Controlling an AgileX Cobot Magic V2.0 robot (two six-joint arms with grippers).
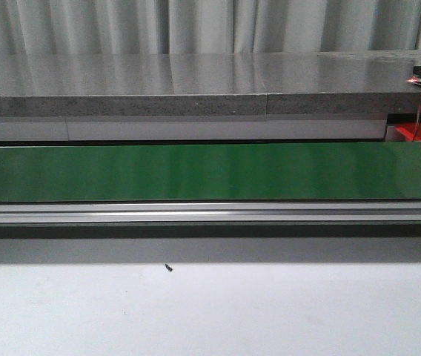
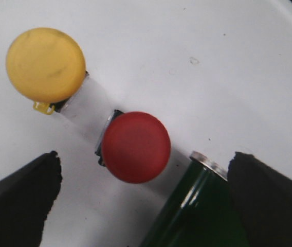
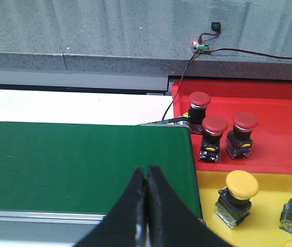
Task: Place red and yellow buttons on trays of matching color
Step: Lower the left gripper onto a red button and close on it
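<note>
Left wrist shows red button [image 2: 135, 147], yellow button [image 2: 45, 64].

I was looking at a lab or industrial test cell: a green conveyor belt [image 1: 210, 172] on an aluminium rail crossed the white table [image 1: 210, 311]. Behind it ran a grey stone-look counter [image 1: 196, 81] carrying a wired circuit board [image 3: 202, 47], backed by pale curtains [image 1: 196, 22].
</note>
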